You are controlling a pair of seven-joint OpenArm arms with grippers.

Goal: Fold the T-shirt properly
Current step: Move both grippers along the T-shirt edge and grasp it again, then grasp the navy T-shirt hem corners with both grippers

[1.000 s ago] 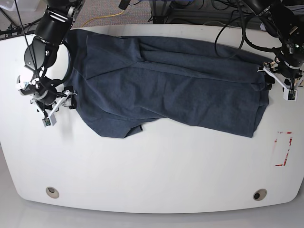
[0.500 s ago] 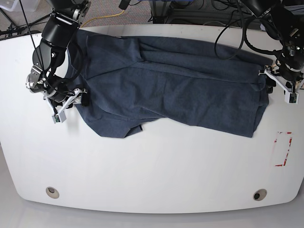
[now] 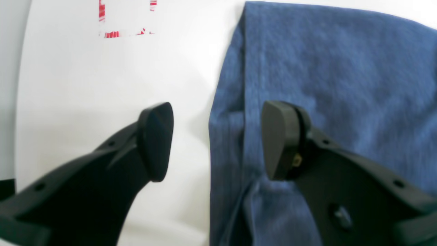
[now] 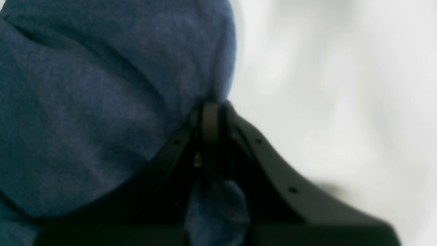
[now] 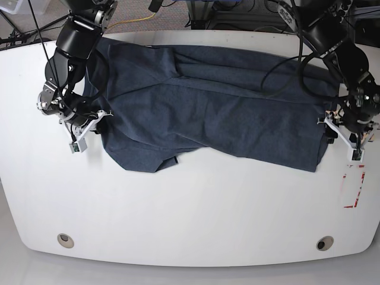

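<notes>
1. The dark heathered navy-blue cotton T-shirt (image 5: 219, 107) lies spread lengthwise across the far half of the white desk (image 5: 190, 219), plain side up and rumpled, with diagonal creases and one sleeve poking out at its near edge. No clean fold shows yet.
2. The right gripper (image 4: 210, 116), at the shirt's end on the base view's left, has its black jaws together on a bunched lip of the cloth, which bulges above them in the right wrist view.
3. The left gripper (image 3: 215, 140), at the opposite end, has its jaws apart, straddling the doubled edge of the fabric: one pad over bare desk, the other over the cloth.
4. Judged from this, the step in hand is taking hold of both ends before a fold or a straightening pull. The left jaws likely need to drop and pinch that edge.
5. A red-and-white tape mark (image 5: 355, 187) sits on the desk just beyond the left gripper.
</notes>
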